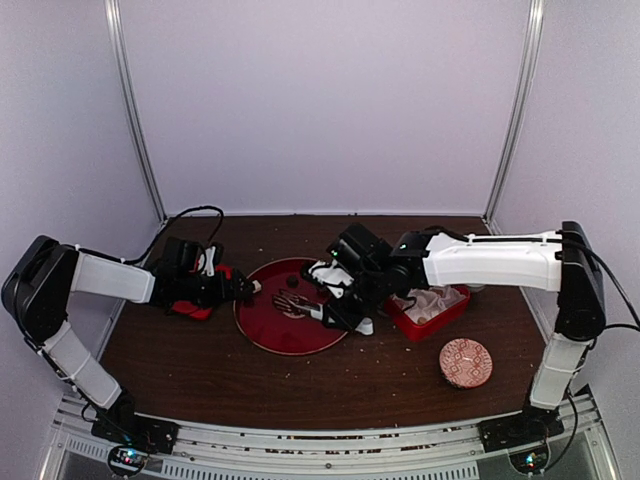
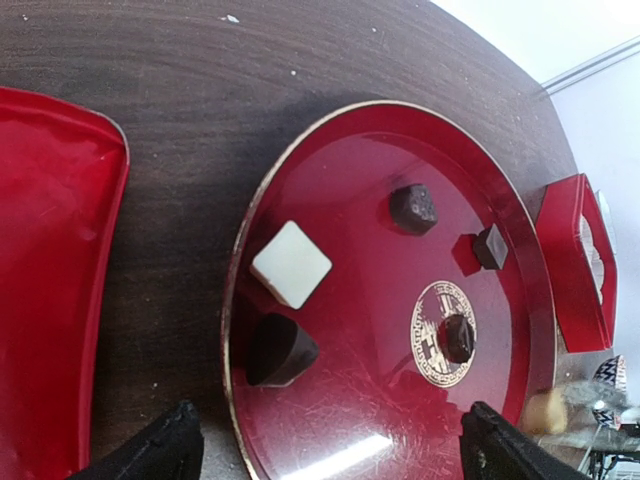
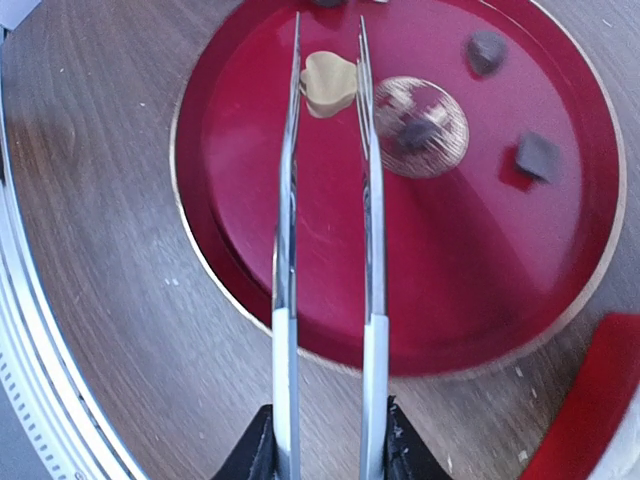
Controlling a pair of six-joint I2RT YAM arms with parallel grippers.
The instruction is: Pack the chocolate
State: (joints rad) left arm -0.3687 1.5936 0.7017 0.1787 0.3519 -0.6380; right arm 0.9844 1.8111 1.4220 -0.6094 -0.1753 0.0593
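Clamps the tongs (image 3: 325,200) in the right fingers (image 3: 255,450), tips pinching a tan chocolate (image 3: 328,83) over the round red plate (image 3: 460,280); holds the left fingers (image 2: 165,450) spread wide at the plate's rim, grasping nothing. Probably light, smooth, easily dented: best squeezed gently across its sides. Plain only from the left wrist: a white cube (image 2: 291,264) and a dark wedge (image 2: 278,350) on the plate. Only from the right wrist: the pinch itself

The tongs (image 3: 285,380) are reaching over the plate (image 1: 262,335) from three o'clock and the left gripper (image 1: 245,288) is crowding nine, leaving six open.
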